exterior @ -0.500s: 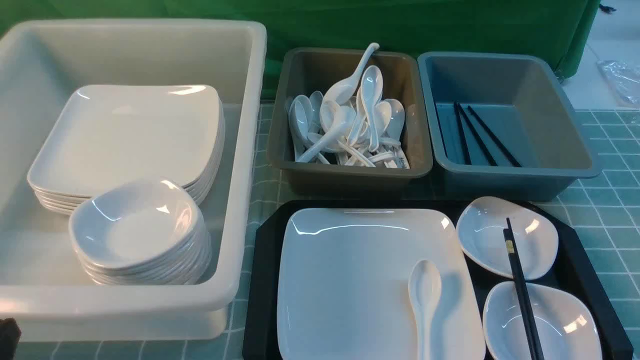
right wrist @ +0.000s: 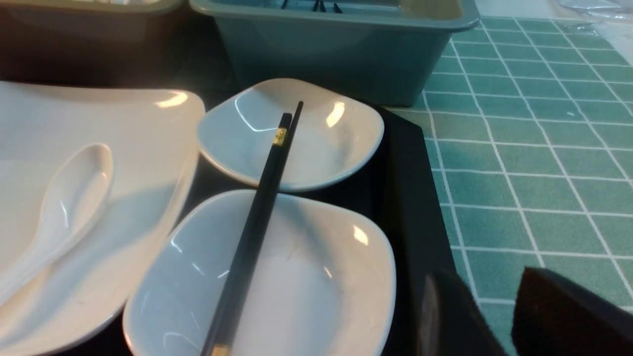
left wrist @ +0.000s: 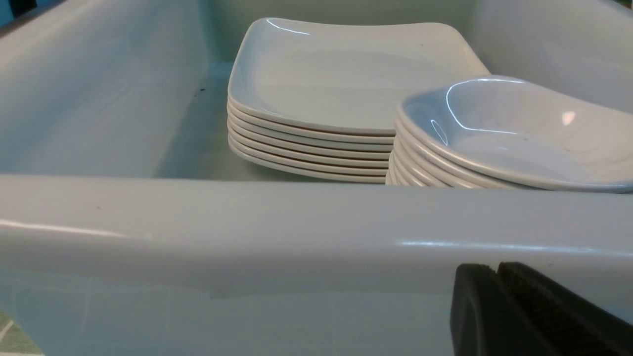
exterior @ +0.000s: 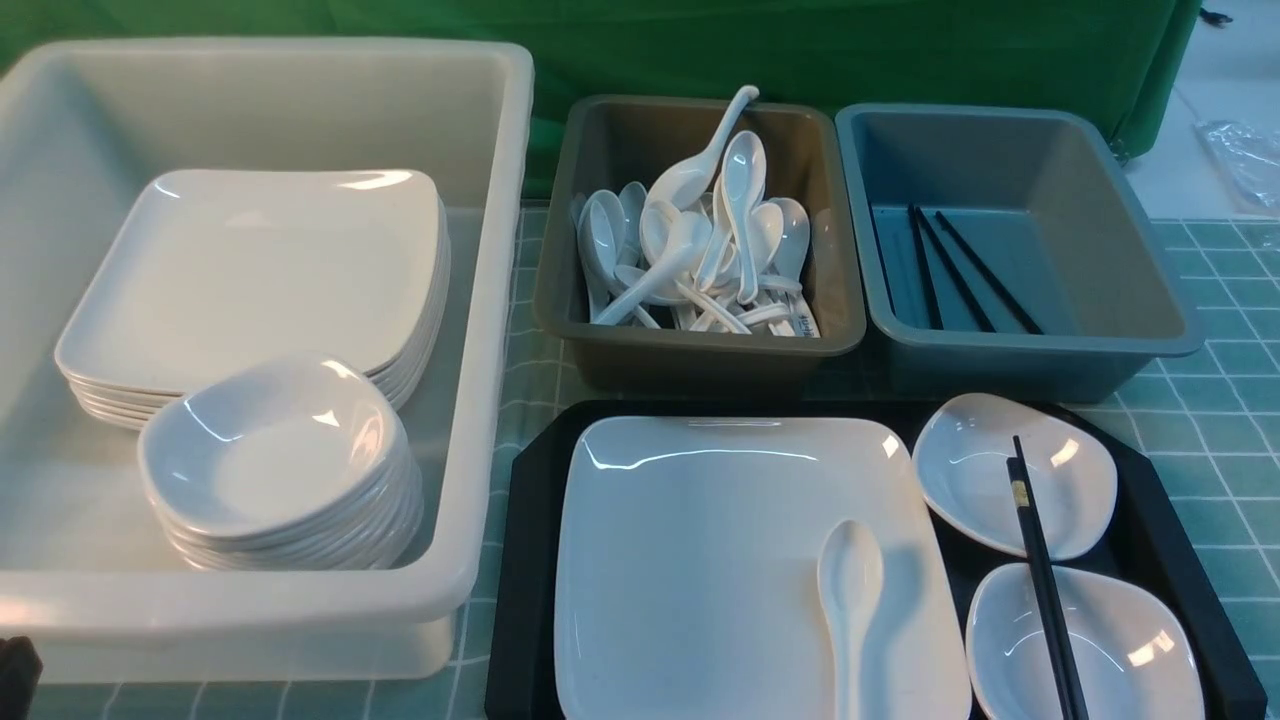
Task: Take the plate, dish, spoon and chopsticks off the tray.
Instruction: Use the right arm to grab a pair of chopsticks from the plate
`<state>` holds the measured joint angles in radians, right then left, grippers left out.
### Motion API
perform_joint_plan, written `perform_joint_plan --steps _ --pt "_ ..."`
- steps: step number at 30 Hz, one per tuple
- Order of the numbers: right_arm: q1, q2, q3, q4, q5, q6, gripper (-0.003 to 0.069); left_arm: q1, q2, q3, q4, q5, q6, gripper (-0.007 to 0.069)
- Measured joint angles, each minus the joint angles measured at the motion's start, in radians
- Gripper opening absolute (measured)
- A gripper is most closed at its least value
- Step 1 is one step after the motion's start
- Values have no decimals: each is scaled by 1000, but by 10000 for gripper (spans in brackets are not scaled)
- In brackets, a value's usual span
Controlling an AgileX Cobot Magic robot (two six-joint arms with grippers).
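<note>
Your left pincer (left wrist: 496, 271) is closed on nothing, just outside the near wall of the white tub (left wrist: 247, 217). Your right pincer (right wrist: 487, 287) is parted and empty, by the right rim of the tray (exterior: 525, 560). On that tray, the plate (exterior: 700, 540) carries the spoon (exterior: 850, 585). Beside the plate, the chopsticks (exterior: 1040, 570) lie across the far dish (exterior: 965, 480) and the near dish (exterior: 1140, 650).

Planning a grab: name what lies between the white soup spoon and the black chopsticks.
Front view: rim of the large white square plate, bare black tray, edge of the near small white dish.
</note>
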<state>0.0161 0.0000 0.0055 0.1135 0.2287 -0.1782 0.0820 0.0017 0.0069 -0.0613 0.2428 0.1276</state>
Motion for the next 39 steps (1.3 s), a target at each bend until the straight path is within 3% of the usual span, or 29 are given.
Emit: perform_joint_plan --steps 10,12,16,22,26,27,29,33,35,39 --pt "0 0 0 0 0 0 242 0 0 0 4 -21 0 17" --pt "0 0 0 0 0 0 242 0 0 0 -56 -90 -40 17" --pt "0 0 0 0 0 0 242 0 0 0 -298 -307 -217 17" --pt "0 0 0 0 -1 0 242 0 0 0 -359 -475 -307 17" --pt "0 0 0 0 -1 0 242 0 2 -57 -272 -358 -399 17" --pt "0 0 0 0 -1 0 242 -5 39 -131 -192 -264 -404 17" --pt "0 0 0 0 -1 0 242 -10 72 -186 -150 -204 -391 17" --pt "0 0 0 0 -1 0 242 -60 275 -374 -109 -5 -192 17" --pt "0 0 0 0 -1 0 242 -110 411 -480 -151 110 -72 17" --pt "0 0 0 0 -3 0 242 -232 610 -607 -238 241 33 17"
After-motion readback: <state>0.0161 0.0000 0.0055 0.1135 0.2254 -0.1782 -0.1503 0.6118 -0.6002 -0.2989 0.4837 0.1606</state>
